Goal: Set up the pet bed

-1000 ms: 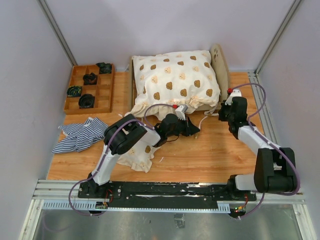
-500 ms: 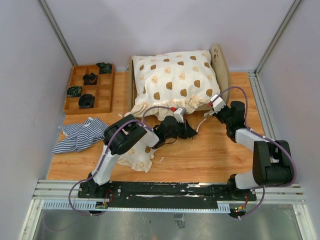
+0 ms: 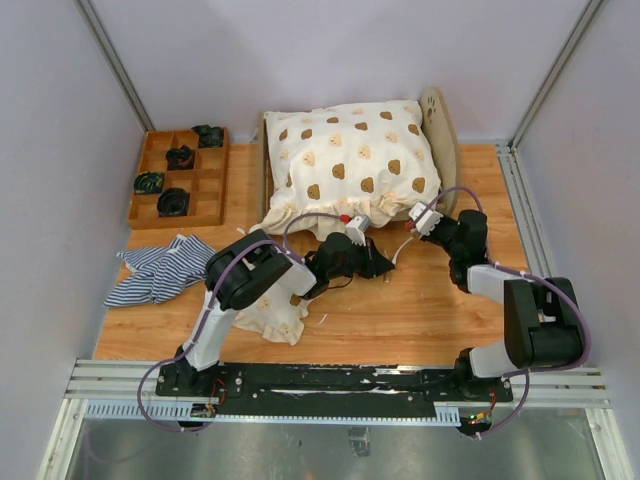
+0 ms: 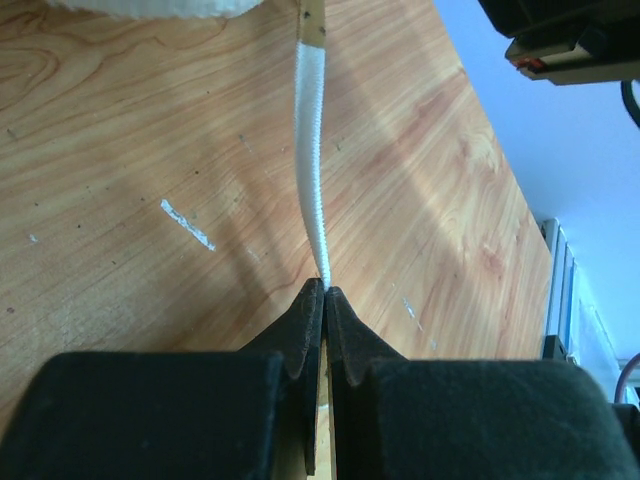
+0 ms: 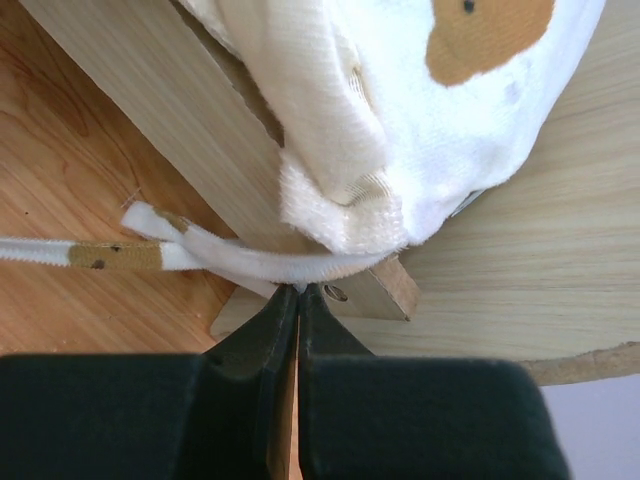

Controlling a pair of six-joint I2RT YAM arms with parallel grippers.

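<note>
The pet bed (image 3: 443, 125), a light plywood frame with an arched headboard on the right, stands at the back of the table. A puffy cream bear-print quilt (image 3: 350, 160) covers it. A white tie strap (image 4: 313, 150) runs from the quilt's edge down into my left gripper (image 4: 326, 290), which is shut on it just in front of the bed (image 3: 388, 266). My right gripper (image 5: 299, 288) is shut on the white strap (image 5: 260, 262) at the bed's near right corner (image 3: 418, 217), against the plywood side rail (image 5: 130, 70). A blue-and-white striped cloth (image 3: 160, 268) lies crumpled at the left.
A brown compartment tray (image 3: 210, 185) with several black items sits at the back left. A second cream bear-print piece (image 3: 275, 312) lies under the left arm. Walls close in on both sides, and a metal rail runs along the right edge (image 3: 525, 200).
My right gripper has turned but stayed in about the same place at the bed's near right corner. The left gripper has barely shifted and still pinches the strap.
</note>
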